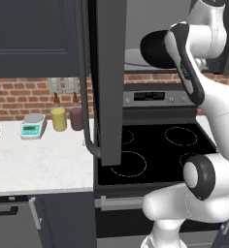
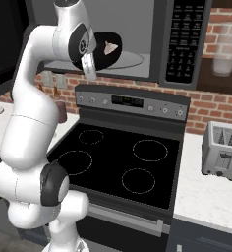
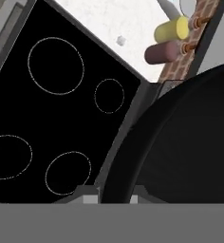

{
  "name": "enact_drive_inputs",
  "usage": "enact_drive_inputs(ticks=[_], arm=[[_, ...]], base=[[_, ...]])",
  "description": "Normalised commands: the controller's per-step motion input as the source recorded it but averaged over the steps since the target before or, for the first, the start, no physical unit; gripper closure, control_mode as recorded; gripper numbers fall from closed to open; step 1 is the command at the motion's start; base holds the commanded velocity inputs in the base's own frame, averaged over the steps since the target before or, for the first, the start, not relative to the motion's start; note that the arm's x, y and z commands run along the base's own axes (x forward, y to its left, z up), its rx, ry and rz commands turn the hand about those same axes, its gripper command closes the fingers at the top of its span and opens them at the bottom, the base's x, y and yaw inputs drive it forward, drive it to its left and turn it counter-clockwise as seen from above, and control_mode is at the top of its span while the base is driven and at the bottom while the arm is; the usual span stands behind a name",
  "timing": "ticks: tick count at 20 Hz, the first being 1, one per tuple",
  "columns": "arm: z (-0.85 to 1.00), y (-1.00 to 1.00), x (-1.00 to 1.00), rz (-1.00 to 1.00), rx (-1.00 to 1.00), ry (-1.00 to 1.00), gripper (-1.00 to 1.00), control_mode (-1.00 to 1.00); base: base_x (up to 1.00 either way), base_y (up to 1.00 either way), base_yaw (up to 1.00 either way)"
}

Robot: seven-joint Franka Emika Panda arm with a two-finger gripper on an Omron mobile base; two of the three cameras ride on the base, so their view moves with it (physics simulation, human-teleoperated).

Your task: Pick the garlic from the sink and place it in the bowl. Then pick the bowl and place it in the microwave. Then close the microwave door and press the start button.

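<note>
The black bowl [image 2: 104, 49] hangs tilted at the mouth of the open microwave [image 2: 137, 34], just above its glass turntable [image 2: 130, 61]. The pale garlic [image 2: 110, 47] lies inside the bowl. My gripper [image 2: 91, 61] is shut on the bowl's near rim. In the hand view the bowl [image 3: 190, 142] looms large on the right and my gripper [image 3: 113, 197] pinches its rim. From the left, the bowl [image 1: 154, 48] shows in front of the cavity. The microwave door [image 1: 109, 82] stands swung wide open, its bar handle [image 1: 85, 97] facing left. The button panel [image 2: 187, 39] is right of the cavity. The sink is out of view.
A black glass cooktop [image 2: 118, 162] with a control strip [image 2: 132, 102] lies below the microwave. A toaster [image 2: 221, 150] stands on the right counter. On the left counter are a yellow canister [image 1: 58, 118], a maroon canister [image 1: 76, 117] and a small scale [image 1: 33, 126].
</note>
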Motion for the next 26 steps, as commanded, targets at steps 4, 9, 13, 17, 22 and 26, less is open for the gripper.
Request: enact_drive_inputs(ticks=[4, 9, 13, 17, 22, 26], arm=[[0.00, 0.00, 0.53, 0.00, -0.04, -0.05, 1.00, -1.00], [-0.07, 0.00, 0.59, 0.00, 0.00, 0.00, 1.00, -1.00], [-0.01, 0.00, 0.62, 0.00, 0.00, 0.00, 1.00, -1.00], [0.00, 0.00, 0.60, 0.00, 0.00, 0.00, 1.00, -1.00], [-0.01, 0.00, 0.38, 0.01, 0.00, 0.00, 1.00, -1.00], [-0.14, 0.00, 0.17, 0.02, 0.00, 0.03, 1.00, -1.00]], base=[[0.00, 0.00, 0.00], [0.00, 0.00, 0.00], [0.00, 0.00, 0.00], [0.00, 0.00, 0.00], [0.00, 0.00, 0.00], [0.00, 0.00, 0.00]])
